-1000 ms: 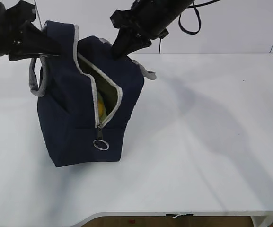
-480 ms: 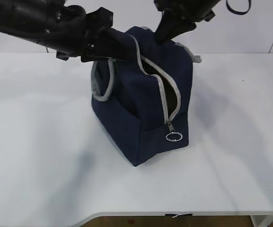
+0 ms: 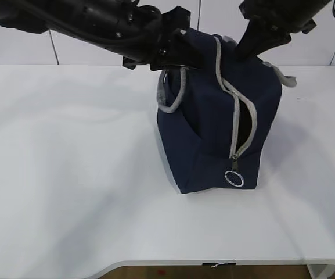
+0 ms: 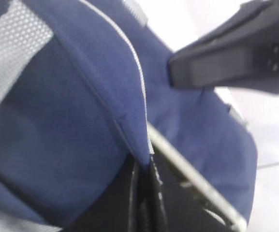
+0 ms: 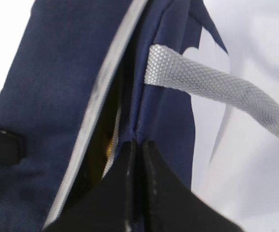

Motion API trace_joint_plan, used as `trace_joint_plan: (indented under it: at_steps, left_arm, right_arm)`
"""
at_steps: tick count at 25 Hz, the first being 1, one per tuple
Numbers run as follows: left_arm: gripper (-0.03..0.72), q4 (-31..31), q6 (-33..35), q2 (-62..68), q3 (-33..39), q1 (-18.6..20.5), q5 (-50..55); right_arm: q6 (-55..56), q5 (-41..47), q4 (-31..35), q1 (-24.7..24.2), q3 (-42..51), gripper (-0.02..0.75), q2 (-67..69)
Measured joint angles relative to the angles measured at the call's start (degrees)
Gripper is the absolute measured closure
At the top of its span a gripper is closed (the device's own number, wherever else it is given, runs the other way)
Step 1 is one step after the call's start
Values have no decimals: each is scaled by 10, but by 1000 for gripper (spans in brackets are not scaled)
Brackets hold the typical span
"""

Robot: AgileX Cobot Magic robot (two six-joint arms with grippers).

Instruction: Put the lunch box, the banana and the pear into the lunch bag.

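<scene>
From outside, the bag is in the air above the table, hanging below my two grippers, zipper part open, ring pull low on its front.

My left gripper pinches the bag's rim.

My right gripper pinches the opposite rim; grey handle just beyond, something yellow inside.

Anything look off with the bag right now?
The bag hangs tilted, pinched at its top edges by the left gripper and the right gripper. Its zipper gapes, the ring pull dangling. No spill or damage shows.
</scene>
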Motion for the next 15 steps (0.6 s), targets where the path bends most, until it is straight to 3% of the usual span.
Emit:
trace_joint_plan:
  at_steps: [6,15]
  left_arm:
    - [685,-2,0,39,-43,-13,30]
    - [685,-6,4,50,-56,-13,53]
  right_arm:
    - [-4,-16,-2,-35,82,730,-46]
    - [-4,-94,6,-40,142,730,-83]
